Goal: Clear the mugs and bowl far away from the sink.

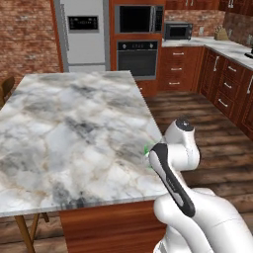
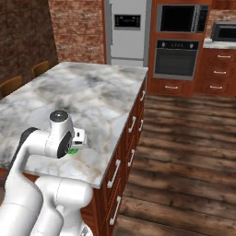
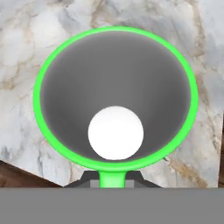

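The bright green mug (image 3: 114,94) sits right under the hand camera, seen from above, with a grey inside and a white bottom. My gripper (image 3: 113,180) is shut on the mug's handle, a dark fingertip on each side of the green handle. The mug is over the marble island (image 1: 74,123), close to its right edge and front corner. A sliver of the green mug (image 1: 147,149) peeks out behind my forearm. The same green mug (image 2: 71,150) shows below my wrist. The red mug, the bowl and the sink are out of view.
The island's right edge (image 2: 120,138) drops to drawers and a wooden floor (image 2: 184,152). Chairs (image 2: 40,68) stand along its far left side. A fridge (image 1: 84,32), a wall oven (image 1: 137,57) and cabinets (image 1: 225,89) line the back and right walls.
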